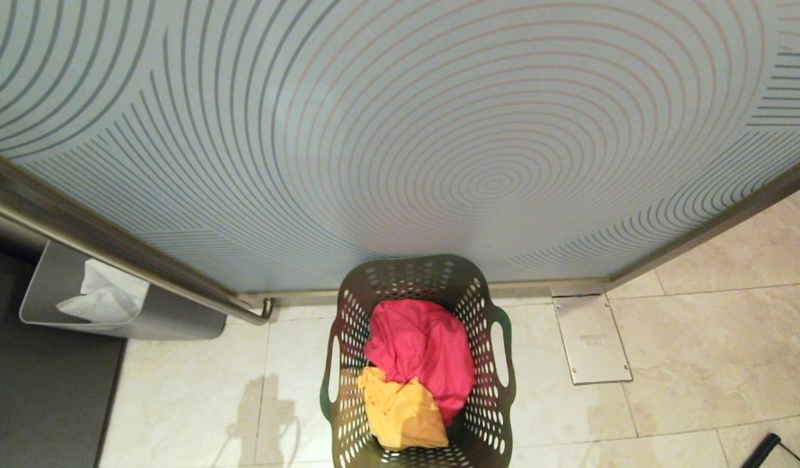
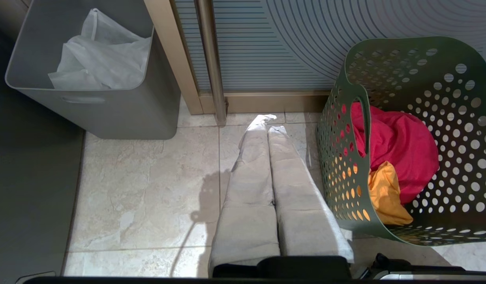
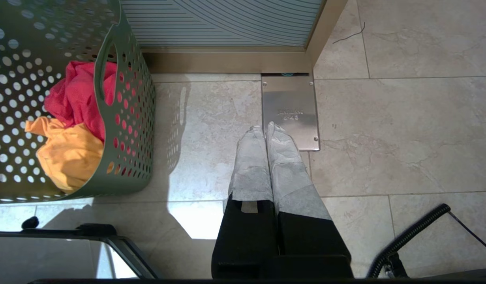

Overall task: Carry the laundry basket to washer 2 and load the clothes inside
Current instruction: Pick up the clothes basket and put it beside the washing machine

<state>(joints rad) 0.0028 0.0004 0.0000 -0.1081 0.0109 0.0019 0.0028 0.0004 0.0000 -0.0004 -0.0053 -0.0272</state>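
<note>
Pale marbled floor tiles [image 1: 698, 364] are seen below a frosted glass door [image 1: 400, 130] lined with concentric arcs. Against the door's bottom rail the laundry basket [image 1: 348, 325] is stood, green plastic pierced with round holes, with cut-out handles. Inside, the clothes [image 1: 419, 351] are heaped soft and crumpled, magenta-pink over yellow-orange. The left end effector [image 2: 268, 122] is held over bare tile just beside the basket, its cloth-wrapped fingers pressed together on nothing. The right end effector [image 3: 264, 130] is likewise closed and empty, its tips over a metal floor plate [image 3: 290, 106]. A solid grey bin [image 2: 108, 110] holding a white bag is placed by the door frame.
</note>
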